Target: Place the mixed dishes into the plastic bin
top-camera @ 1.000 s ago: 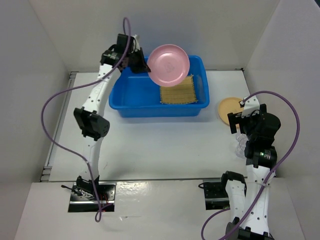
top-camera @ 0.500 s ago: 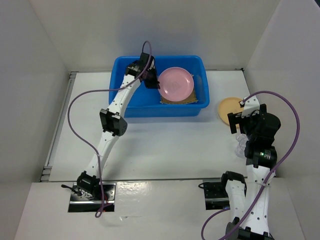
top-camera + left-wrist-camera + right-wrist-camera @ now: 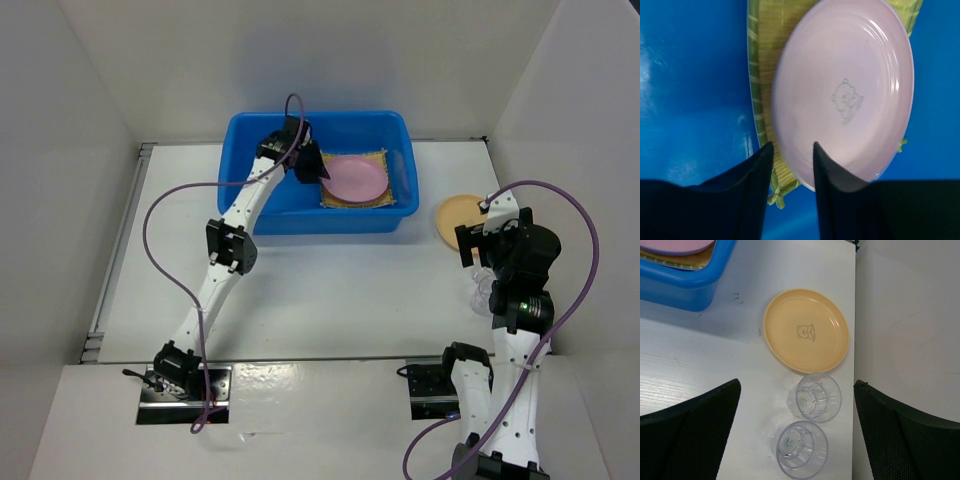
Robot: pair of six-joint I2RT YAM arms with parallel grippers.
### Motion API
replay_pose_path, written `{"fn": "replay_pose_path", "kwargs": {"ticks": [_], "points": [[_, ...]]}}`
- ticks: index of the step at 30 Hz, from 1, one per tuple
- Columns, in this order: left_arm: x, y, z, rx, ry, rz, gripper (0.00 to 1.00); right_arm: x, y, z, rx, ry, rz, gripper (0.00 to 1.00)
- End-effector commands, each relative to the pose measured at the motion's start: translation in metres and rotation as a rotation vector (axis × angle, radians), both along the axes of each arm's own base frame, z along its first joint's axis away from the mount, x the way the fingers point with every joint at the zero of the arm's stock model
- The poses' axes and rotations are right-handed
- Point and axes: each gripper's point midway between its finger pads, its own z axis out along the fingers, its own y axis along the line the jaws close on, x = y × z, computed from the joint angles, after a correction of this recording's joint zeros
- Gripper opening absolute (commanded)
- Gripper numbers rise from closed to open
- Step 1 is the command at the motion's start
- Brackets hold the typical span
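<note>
1. Blue plastic bin (image 3: 300, 215) stands at the far middle of the surface (image 3: 330, 290); the left arm stretches forward from its base and dips over the bin's left half.
2. Woven bamboo mat (image 3: 765, 50) lies flat on the bin's floor, right half.
3. Pink plate (image 3: 845, 95) rests on the mat; the left tool (image 3: 792, 165) has its fingers a narrow gap apart astride the plate's left rim; whether they pinch it I cannot tell.
4. Tan-yellow plate (image 3: 806, 330) lies on the surface right of the bin, apart from it.
5. Two clear cups (image 3: 815, 397) (image 3: 801, 447) stand just beside that plate, touching each other; the right tool (image 3: 796, 384) hangs above them, spread wide and empty, its arm folded upright.
</note>
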Motion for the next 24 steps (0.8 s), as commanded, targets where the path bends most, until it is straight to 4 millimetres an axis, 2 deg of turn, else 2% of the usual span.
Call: {"fn": "replay_pose_path", "kwargs": {"ticks": [1,2,3,4,5,7,8,9,10,11,13,14,16,17,18,19,20,21,22,23,24], "points": [[0.014,-0.005,0.03,-0.068,-0.09,-0.007,0.46,0.003,-0.002,0.004,0.001,-0.013,-0.005,0.98],[0.012,-0.003,0.036,-0.059,-0.098,-0.019,0.51,0.003,-0.002,0.004,0.001,-0.013,-0.005,0.98],[0.01,0.001,0.042,-0.042,-0.105,-0.013,0.6,0.003,-0.003,0.004,-0.002,-0.012,-0.013,0.98],[0.01,0.005,0.047,-0.017,-0.121,-0.011,0.63,0.004,-0.004,0.006,-0.004,-0.021,-0.013,0.98],[0.009,0.008,0.064,-0.01,-0.147,-0.009,0.65,0.005,-0.004,0.003,-0.001,-0.011,-0.013,0.98],[0.007,0.023,0.084,0.048,-0.18,0.026,0.72,0.006,-0.006,0.0,0.004,-0.008,-0.027,0.98],[0.004,0.031,0.118,0.069,-0.246,0.035,0.73,0.007,-0.006,-0.002,0.008,0.002,-0.027,0.98],[-0.003,0.032,0.135,0.092,-0.273,0.04,0.77,0.009,-0.009,-0.006,0.007,0.016,-0.038,0.98],[-0.004,0.043,0.155,0.126,-0.315,0.074,0.77,0.01,-0.011,-0.008,0.016,0.027,-0.05,0.98],[-0.018,0.047,0.201,0.11,-0.381,0.09,0.78,0.012,-0.012,-0.009,0.017,0.03,-0.05,0.98],[-0.039,0.054,0.24,0.113,-0.428,0.101,0.78,0.016,-0.02,-0.02,0.026,0.071,-0.092,0.98],[-0.058,0.071,0.276,0.124,-0.475,0.134,0.78,0.017,-0.025,-0.021,0.033,0.074,-0.119,0.98],[-0.086,0.079,0.306,0.135,-0.502,0.152,0.79,0.02,-0.036,-0.035,0.035,0.129,-0.177,0.98],[-0.111,0.098,0.328,0.157,-0.512,0.187,0.79,0.022,-0.04,-0.037,0.04,0.145,-0.203,0.98],[-0.124,0.108,0.336,0.167,-0.513,0.201,0.79,0.028,-0.046,-0.05,0.044,0.199,-0.22,0.98],[-0.149,0.122,0.365,0.153,-0.555,0.223,0.79,0.028,-0.052,-0.058,0.038,0.242,-0.248,0.98],[-0.159,0.127,0.37,0.158,-0.548,0.222,0.79,0.03,-0.058,-0.062,0.038,0.271,-0.271,0.98],[-0.162,0.124,0.34,0.22,-0.455,0.184,0.79,0.034,-0.064,-0.077,0.042,0.34,-0.274,0.98],[-0.181,0.137,0.353,0.233,-0.475,0.193,0.79,0.035,-0.067,-0.077,0.05,0.369,-0.282,0.98],[-0.187,0.144,0.35,0.266,-0.465,0.213,0.79,0.036,-0.074,-0.08,0.058,0.392,-0.301,0.98],[-0.19,0.145,0.314,0.347,-0.374,0.182,0.79,0.038,-0.078,-0.081,0.064,0.408,-0.31,0.98]]}}
